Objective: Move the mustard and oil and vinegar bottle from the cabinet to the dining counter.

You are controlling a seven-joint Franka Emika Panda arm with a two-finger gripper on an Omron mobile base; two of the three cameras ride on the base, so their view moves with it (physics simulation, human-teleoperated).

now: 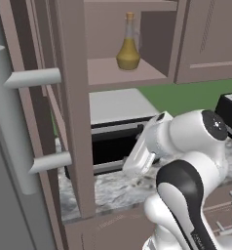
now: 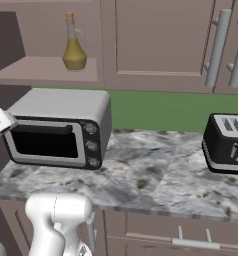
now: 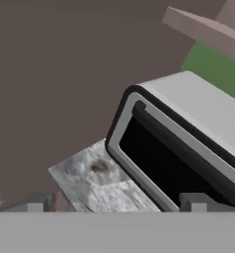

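Oil and vinegar bottle (image 1: 128, 45) stands upright on the cabinet (image 1: 74, 122) shelf, upper centre of the left base view and upper left of the right base view, set back from the shelf's front edge, door swung open so it's reachable. No mustard on the visible part of the shelf; the rest of the cabinet interior is hidden, so can't say where it is. End effector (image 3: 114, 205) is low, well below the shelf: hand view has its two finger tips at the bottom of the frame, spread wide apart, nothing between them, so it's fully open and empty. It looks along the marbled desk (image 2: 156, 175) at the toaster oven (image 2: 58, 127), which sits directly under the shelf, centre left in the right base view. In the left base view the hand (image 1: 145, 149) sits mid frame in front of the oven, arm folded at lower right. My read: it's a tucked posture, not an approach, and the bottle pick hasn't started. The next move needs a clear lift and a reach in over the oven top, under the shelf's upper edge, then a side grasp on the bottle. The neck is thin and the base is bulbous, so gripping the body low seems safer than the neck. Risks: clipping the open door or its bar handles (image 1: 32, 78) at the left of the left base view, or knocking the bottle off the shelf edge. Black toaster (image 2: 226, 142) at the right of the right base view is well clear of the path.
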